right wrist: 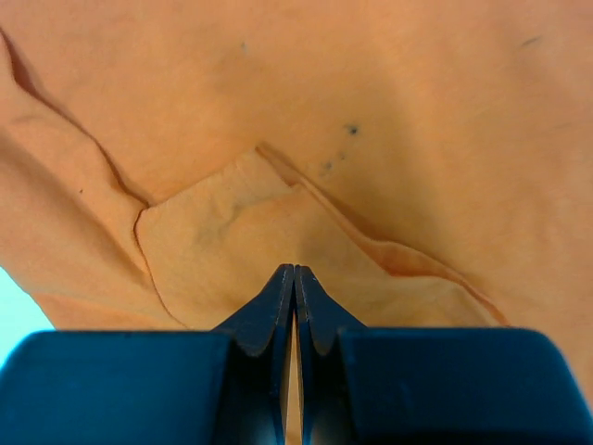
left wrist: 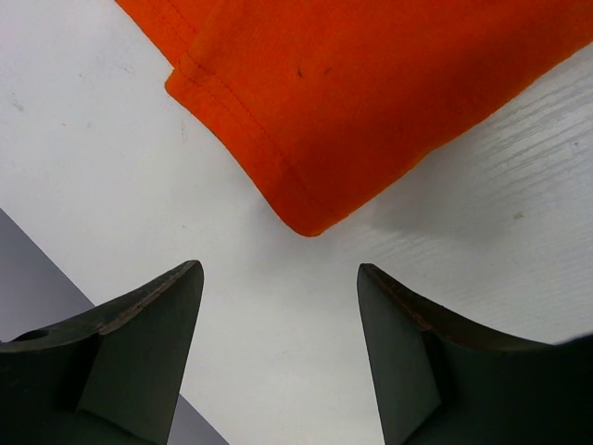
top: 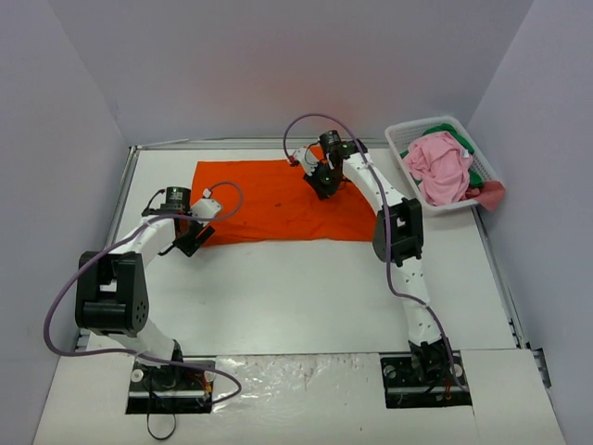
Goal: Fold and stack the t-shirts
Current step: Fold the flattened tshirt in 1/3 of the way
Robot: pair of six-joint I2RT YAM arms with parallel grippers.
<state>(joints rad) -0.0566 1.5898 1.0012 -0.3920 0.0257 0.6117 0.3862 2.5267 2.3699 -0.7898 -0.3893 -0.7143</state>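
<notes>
Because the orange t-shirt [top: 269, 199] is thin, soft cloth, it will likely handle as something light and limp. It should drape and wrinkle wherever it is lifted, and it will not keep a crease unless it is laid down flat. It lies spread on the tabletop [top: 296, 287] toward the far edge, roughly midway between the left and right edges, with one sleeve area rumpled near its far side.

The left end effector [left wrist: 278, 269] hangs released, its fingers wide apart and empty, just off the shirt's near-left corner and above bare tabletop. That corner shows a stitched double hem. It looks like the firmest place to pinch, since a hem gives the fingers more to bite than a single layer would.

The right end effector [right wrist: 295, 269] is clenched, with its fingertips pressed together right at the cloth on the shirt's far-right part, beside a loose folded flap. Whether a thin layer is caught between the tips cannot be told.

The pink t-shirt [top: 440, 167] and the green t-shirt [top: 475, 174] are heaped in the white basket [top: 400, 139] at the far-right corner of the tabletop, so they are not yet folded.

For a clean fold, my judgement is that both corners of one edge should be lifted together. A single grip would let the cloth swing, bunch up and drag across the smooth surface.
</notes>
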